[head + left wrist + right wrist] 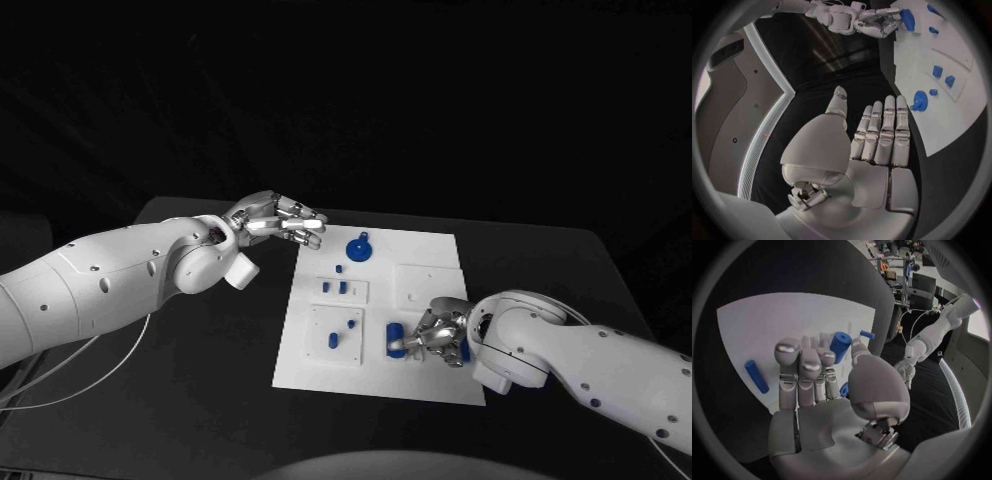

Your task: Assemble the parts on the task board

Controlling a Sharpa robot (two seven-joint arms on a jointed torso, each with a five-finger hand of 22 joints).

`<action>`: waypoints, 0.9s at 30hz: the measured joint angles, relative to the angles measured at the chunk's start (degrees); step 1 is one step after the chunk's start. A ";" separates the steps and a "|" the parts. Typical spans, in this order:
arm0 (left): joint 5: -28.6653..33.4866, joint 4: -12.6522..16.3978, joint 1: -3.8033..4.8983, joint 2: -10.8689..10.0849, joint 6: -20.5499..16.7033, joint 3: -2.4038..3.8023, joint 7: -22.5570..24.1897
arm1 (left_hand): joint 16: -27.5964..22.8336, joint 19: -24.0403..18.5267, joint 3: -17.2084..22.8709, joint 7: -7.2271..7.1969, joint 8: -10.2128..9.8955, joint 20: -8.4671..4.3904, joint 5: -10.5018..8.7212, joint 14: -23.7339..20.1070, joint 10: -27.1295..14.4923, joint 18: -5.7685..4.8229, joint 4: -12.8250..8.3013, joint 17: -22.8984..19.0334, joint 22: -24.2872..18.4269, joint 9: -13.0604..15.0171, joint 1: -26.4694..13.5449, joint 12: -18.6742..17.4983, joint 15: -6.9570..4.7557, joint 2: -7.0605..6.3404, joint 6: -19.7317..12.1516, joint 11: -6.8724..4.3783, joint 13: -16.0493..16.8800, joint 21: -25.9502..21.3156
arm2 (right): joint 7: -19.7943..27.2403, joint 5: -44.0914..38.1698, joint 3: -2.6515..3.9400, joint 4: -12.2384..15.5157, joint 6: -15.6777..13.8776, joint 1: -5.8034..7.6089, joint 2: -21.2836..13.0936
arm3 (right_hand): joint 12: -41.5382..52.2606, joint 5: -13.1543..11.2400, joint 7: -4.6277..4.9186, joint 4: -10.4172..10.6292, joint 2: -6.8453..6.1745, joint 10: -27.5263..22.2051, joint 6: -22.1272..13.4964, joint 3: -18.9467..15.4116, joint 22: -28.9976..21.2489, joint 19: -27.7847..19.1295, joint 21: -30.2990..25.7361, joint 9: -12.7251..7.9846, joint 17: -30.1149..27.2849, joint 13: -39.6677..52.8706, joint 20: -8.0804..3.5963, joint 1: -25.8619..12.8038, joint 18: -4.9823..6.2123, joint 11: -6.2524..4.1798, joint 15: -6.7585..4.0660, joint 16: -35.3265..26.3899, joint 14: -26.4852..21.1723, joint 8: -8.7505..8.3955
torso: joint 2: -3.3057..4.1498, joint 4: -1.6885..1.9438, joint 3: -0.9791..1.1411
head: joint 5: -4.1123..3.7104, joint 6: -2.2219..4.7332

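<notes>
Fingers apart and holding nothing, the robot's left hand (pixel 274 220) hovers over the far left corner of the white rectangular task board (pixel 433 252), which lies in the middle of the black surface (pixel 202 350). From that wrist's own camera the silver fingers (pixel 879 132) stand straight and side by side, with the thumb set off from them.

Just past that hand on the board lies a round blue part with a small tab (pixel 359 246), and nearer the middle sit two small blue parts (pixel 336 288) in a raised white block. Below them, a second white block carries two more small blue pieces (pixel 343 333). Beside it a short blue peg (pixel 394 330) stands on the plate.

Further right, at the board's near right edge, the right hand (pixel 437 338) is closed around a blue cylindrical part (pixel 839 346), pinched between thumb and fingertips. Another blue cylinder (pixel 756 376) lies loose on the white plate just beside that hand.
</notes>
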 measured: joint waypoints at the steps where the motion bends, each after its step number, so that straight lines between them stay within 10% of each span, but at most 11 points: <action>1: 0.00 0.00 0.00 0.00 0.00 0.00 -0.01 | 0.00 0.00 0.00 0.00 0.00 0.00 0.00 0.00 0.00 0.00 0.00 0.00 0.00 0.00 0.00 0.00 0.00 0.00 0.00 0.00 0.00 0.00 | 0.13 0.02 0.05 0.23 0.02 -0.02 -0.21 | 0.10 0.63 0.00 -0.64 0.00 0.00 0.00 0.04 0.00 0.00 0.00 -0.04 -0.02 0.00 0.00 0.00 0.00 0.00 0.00 0.00 0.00 0.00 | -0.01 0.00 0.00 | -0.01 0.01; 15: -0.03 -0.08 0.00 -0.12 0.04 -0.01 -0.28 | 0.00 0.00 -0.24 0.00 0.00 0.00 0.00 0.00 0.00 0.00 -0.24 0.00 0.00 0.00 0.00 0.00 0.00 0.00 0.00 0.00 0.00 0.00 | 1.71 0.15 0.74 1.05 1.34 -0.03 -1.51 | 0.10 3.94 0.00 -0.52 -1.06 0.00 0.00 -0.30 0.00 0.00 -0.24 -0.11 -0.29 0.06 0.00 1.97 0.00 0.00 0.00 -0.37 0.00 0.00 | -0.01 0.08 -0.05 | -0.18 0.09; 22: -0.03 -0.14 0.00 -0.09 0.10 -0.02 -0.40 | 0.00 0.00 -0.24 0.00 0.00 0.00 0.00 0.00 0.00 0.00 -0.24 0.00 0.00 0.00 0.00 0.00 0.00 0.00 0.00 0.00 0.00 0.00 | 1.73 0.13 0.77 0.69 2.47 -0.04 -1.49 | 0.76 0.63 -0.55 -5.33 -0.57 0.00 0.55 12.67 0.00 0.00 -0.23 -0.86 -0.15 0.40 0.00 3.82 -0.01 0.00 0.00 -0.37 0.00 -0.01 | 0.01 0.14 -0.09 | -0.17 -0.09; 27: -0.03 -0.18 0.00 -0.08 0.15 -0.03 -0.45 | 0.00 0.00 -0.24 0.00 0.00 0.00 0.00 0.00 0.00 0.00 -0.24 0.00 0.00 0.00 0.00 0.00 0.00 0.00 0.00 0.00 0.00 0.00 | 1.60 0.02 0.77 0.55 2.94 -0.05 -1.30 | 0.87 1.94 -0.69 -8.24 -0.15 0.23 1.00 15.39 0.00 0.00 0.11 -1.23 -0.15 0.52 0.00 2.39 0.00 -0.22 0.00 -0.37 0.00 -0.01 | 0.01 0.14 -0.10 | -0.18 -0.29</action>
